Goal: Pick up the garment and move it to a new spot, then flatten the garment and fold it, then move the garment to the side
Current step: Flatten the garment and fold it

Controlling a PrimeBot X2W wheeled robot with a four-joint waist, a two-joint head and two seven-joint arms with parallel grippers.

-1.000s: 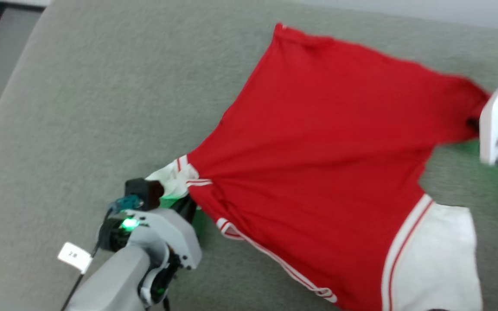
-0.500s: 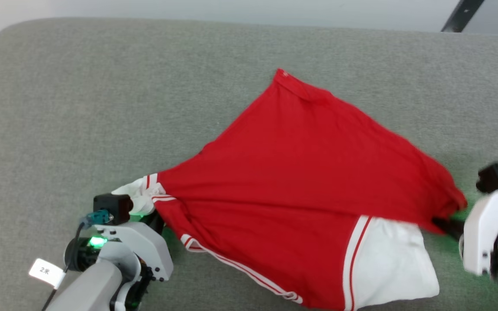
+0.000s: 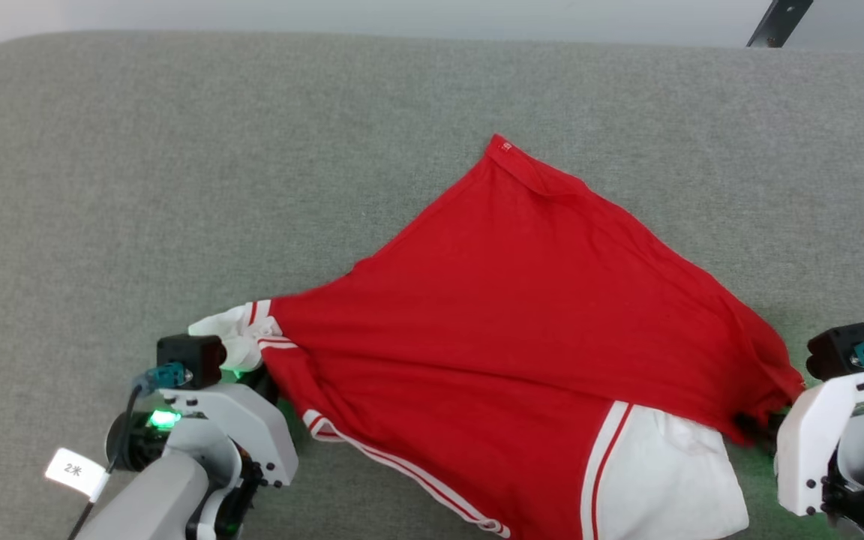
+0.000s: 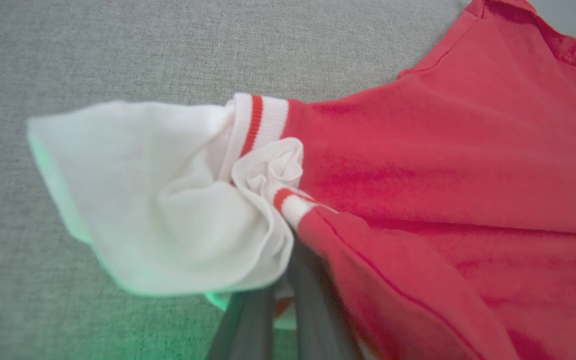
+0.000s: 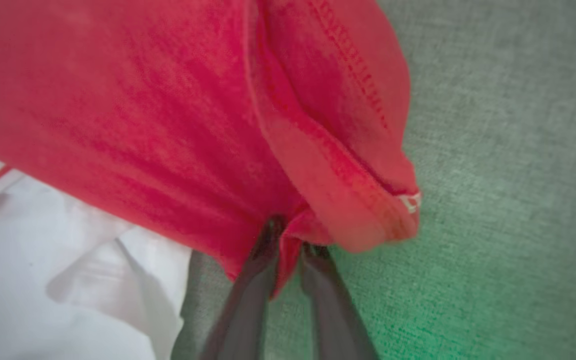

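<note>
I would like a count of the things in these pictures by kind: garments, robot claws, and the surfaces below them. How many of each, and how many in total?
garment: 1
claws: 2 (left claw, right claw)
grey surface: 1
Total: 4

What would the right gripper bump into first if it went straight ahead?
The red shirt. The right gripper is letting go of its hem, and more red cloth lies straight ahead, it seems.
</note>
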